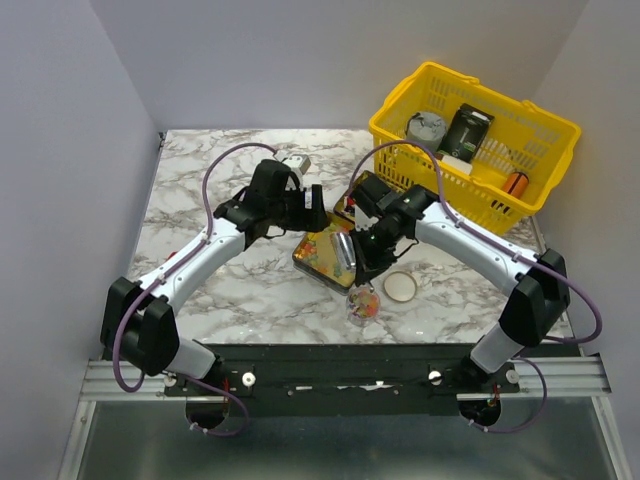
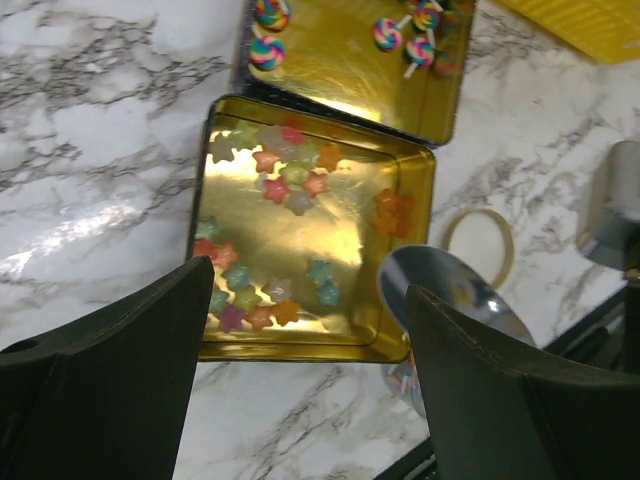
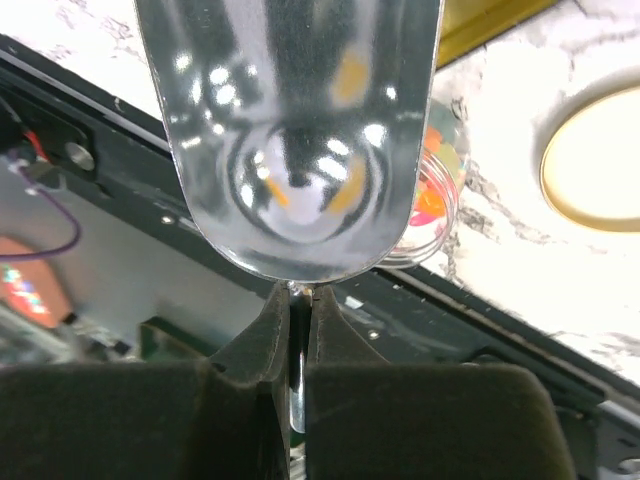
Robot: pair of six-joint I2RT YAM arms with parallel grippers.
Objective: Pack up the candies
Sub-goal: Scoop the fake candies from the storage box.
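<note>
Two tools: right tool (image 3: 300, 300) pinches scoop (image 3: 290, 130) near jar (image 3: 442, 205); left tool (image 2: 310, 285) wide above tin (image 2: 335, 240).

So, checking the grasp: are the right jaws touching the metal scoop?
Touching. The right wrist view shows the right gripper closed on the scoop, both jaws pressed against its thin handle.

A square gold metal tin (image 1: 315, 255) lay open mid-table, small star-shaped candies (image 2: 285, 170) in its tray, its hinged lid (image 2: 350, 80) behind. Just before it stood a small clear jar (image 1: 363, 305) of sweets (image 3: 435, 195) under a shiny metal scoop (image 3: 290, 130), a flat round cap (image 1: 401, 287) to the jar's right. A yellow plastic basket (image 1: 475, 150) sat far right, behind.
</note>
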